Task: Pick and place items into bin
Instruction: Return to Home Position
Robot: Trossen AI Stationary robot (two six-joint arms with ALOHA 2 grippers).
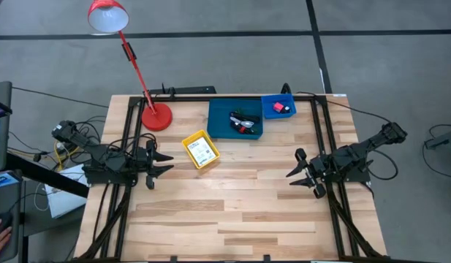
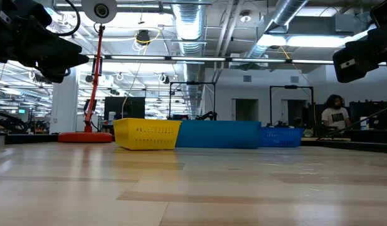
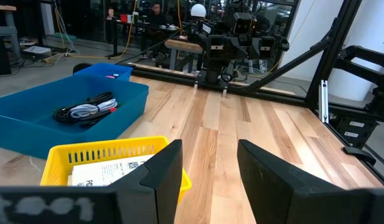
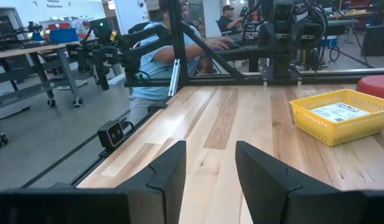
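Black and white cables [image 1: 243, 123] are lying in the dark blue plastic bin [image 1: 216, 128]. The left gripper [image 1: 167, 164] and right gripper [image 1: 292, 174] are hanging open over the wooden table [image 1: 232, 212], one on each side.

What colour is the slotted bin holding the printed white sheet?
Yellow. The slotted plastic bin shows best in the left wrist view.

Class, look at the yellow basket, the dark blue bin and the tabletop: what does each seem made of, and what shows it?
Yellow basket: likely moulded plastic, slotted walls, even colour. Dark blue bin: probably plastic too, smooth solid walls. Tabletop: wood, joined planks with visible grain, slight sheen.
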